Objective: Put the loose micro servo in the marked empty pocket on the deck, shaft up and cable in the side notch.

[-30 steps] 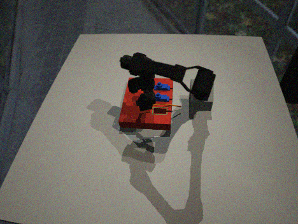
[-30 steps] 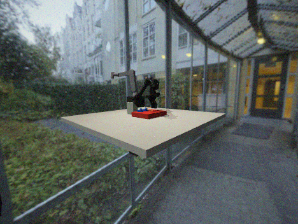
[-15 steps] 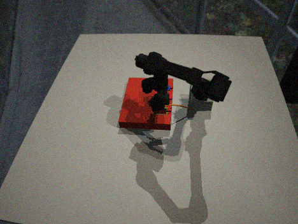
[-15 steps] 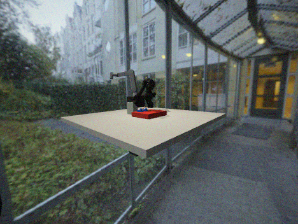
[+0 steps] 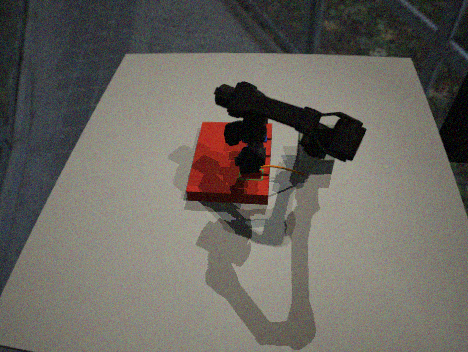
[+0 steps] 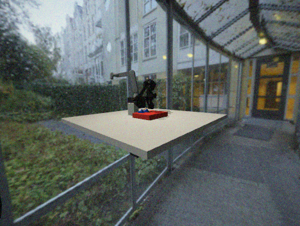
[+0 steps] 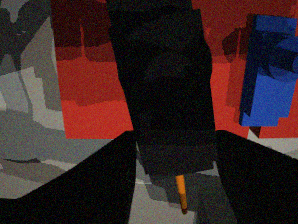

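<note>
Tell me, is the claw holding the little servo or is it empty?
Holding it. In the wrist view the claw is shut on the dark servo, above the red deck.

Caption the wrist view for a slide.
Pincer shut on the dark servo, held over the red deck, a blue servo at right.

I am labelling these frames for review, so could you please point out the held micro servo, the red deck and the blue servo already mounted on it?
micro servo (image 7: pixel 162 76), wrist view, front face of its dark body.
red deck (image 5: pixel 212 145), top view, bare upper surface.
blue servo (image 7: pixel 269 92), wrist view, its blue side.
</note>
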`<state>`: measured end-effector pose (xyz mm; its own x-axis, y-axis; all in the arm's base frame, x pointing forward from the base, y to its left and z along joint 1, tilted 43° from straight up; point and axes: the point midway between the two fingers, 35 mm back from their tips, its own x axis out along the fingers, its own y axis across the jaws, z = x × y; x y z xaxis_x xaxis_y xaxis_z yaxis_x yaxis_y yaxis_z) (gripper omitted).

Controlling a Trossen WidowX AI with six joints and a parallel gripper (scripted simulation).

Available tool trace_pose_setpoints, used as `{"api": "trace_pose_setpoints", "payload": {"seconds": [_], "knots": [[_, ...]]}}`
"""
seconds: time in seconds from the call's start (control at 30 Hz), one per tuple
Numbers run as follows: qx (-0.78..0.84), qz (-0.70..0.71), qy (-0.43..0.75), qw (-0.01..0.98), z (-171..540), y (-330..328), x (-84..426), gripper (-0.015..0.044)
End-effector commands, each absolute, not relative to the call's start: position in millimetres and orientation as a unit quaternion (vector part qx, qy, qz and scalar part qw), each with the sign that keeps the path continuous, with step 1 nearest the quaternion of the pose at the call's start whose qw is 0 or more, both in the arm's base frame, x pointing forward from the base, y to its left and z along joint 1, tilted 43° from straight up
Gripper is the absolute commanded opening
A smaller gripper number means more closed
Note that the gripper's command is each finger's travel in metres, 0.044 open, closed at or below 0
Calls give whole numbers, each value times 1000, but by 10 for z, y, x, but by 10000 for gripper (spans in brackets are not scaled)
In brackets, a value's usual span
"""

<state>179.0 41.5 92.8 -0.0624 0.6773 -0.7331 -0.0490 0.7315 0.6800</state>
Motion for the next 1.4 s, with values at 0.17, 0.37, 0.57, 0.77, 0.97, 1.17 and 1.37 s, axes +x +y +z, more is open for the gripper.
{"api": "trace_pose_setpoints", "payload": {"seconds": [0.17, 0.37, 0.57, 0.77, 0.97, 1.17, 1.37], "knots": [[234, 279, 672, 644, 819, 471, 1757, 0], [234, 279, 672, 644, 770, 498, 1740, 0], [234, 279, 672, 644, 770, 498, 1740, 0], [256, 256, 682, 636, 774, 502, 1742, 0], [300, 207, 698, 616, 781, 511, 1748, 0], [300, 207, 698, 616, 781, 511, 1748, 0], [300, 207, 698, 616, 785, 516, 1748, 0]]}}
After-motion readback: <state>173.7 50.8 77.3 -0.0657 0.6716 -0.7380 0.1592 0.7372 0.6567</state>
